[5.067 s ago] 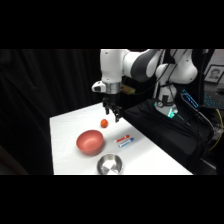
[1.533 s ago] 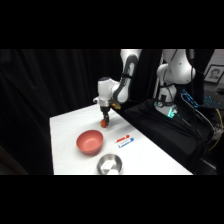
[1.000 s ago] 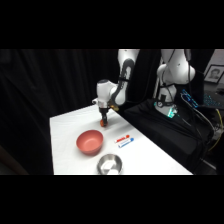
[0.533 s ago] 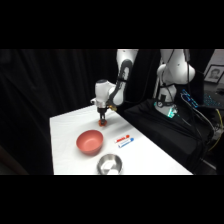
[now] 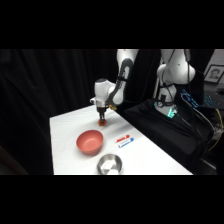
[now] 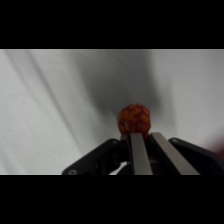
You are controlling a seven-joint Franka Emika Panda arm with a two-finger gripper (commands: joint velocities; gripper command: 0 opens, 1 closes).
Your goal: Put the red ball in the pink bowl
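Ball, small, round, orange-red (image 6: 134, 119): pinched at tips of two-finger gripper (image 6: 140, 134), jaws clenched on it, low over white table (image 5: 150, 155). Contact with tabletop: cannot tell. Grip at fingertips leaves ball clear for drop. Target: round salmon-pink matte bowl (image 5: 90, 141), near gripper (image 5: 101, 121) on camera-facing side, mouth up, interior unobstructed. Shiny silver metal bowl (image 5: 109, 163) just beyond pink bowl, toward front table edge. Two markers, one red-capped, one blue-capped, beside pink bowl, apart. Judgement: lift, short traverse to bowl; path open.

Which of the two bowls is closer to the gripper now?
The pink bowl. It lies just in front of the gripper that has the red ball, while the silver metal bowl sits farther off, at the table's near edge.
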